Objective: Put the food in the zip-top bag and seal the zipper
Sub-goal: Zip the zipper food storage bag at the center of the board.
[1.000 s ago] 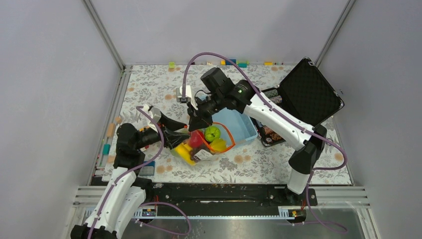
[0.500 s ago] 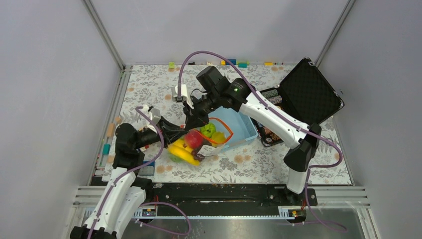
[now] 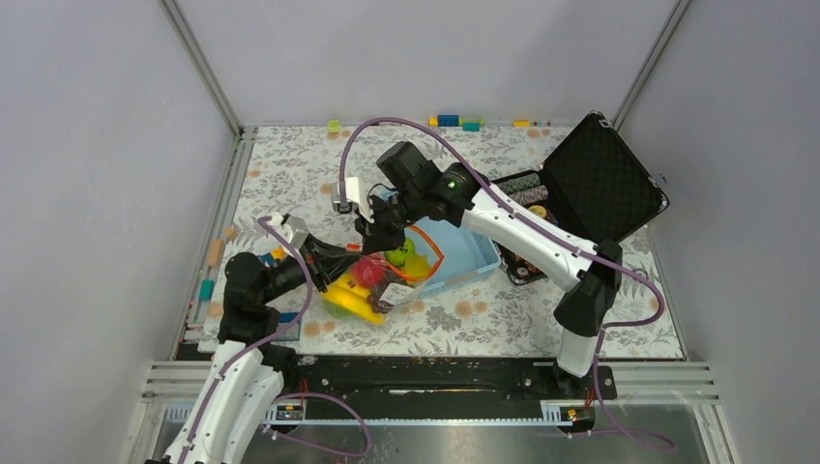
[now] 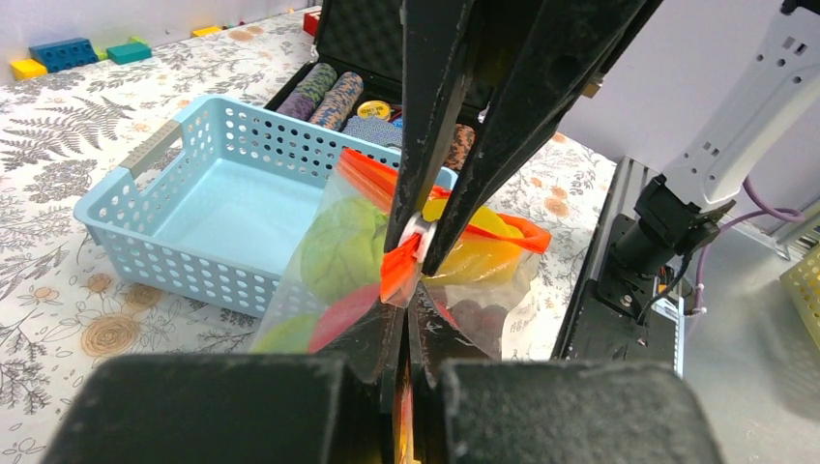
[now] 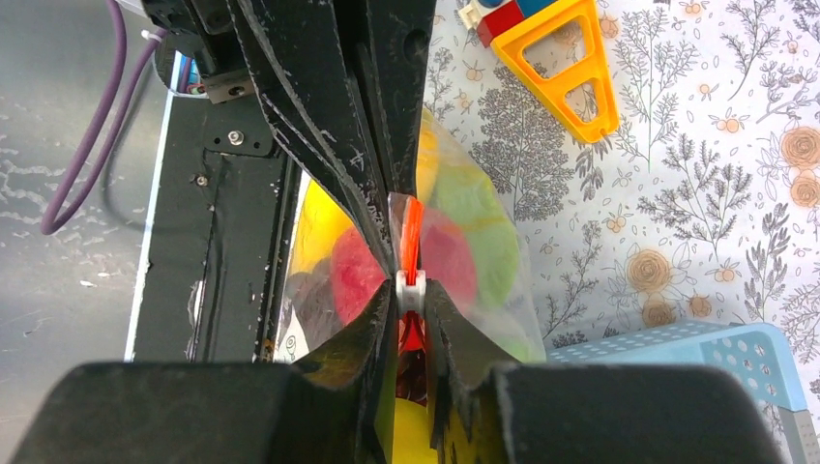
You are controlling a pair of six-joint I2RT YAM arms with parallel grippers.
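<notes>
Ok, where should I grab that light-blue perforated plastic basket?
Take the light-blue perforated plastic basket by its short end wall with the grey handle strip, coming down from above so the jaws straddle the thin upright rim. That end looks free; the clear food-filled bag crowds the opposite end, the black chip case a long side.

The left gripper (image 3: 348,266) and the right gripper (image 3: 373,240) pinch the zipper (image 4: 366,174) of the zip-top bag (image 3: 387,290) tip to tip, so there is no way through between their fingers. The blue basket (image 3: 466,249) stands just beside the bag on its far right side, and beyond it the black case (image 3: 600,184) with its raised lid blocks that corner. The worktop (image 3: 290,174) is free at the far left and along the near edge in front of the bag.
</notes>
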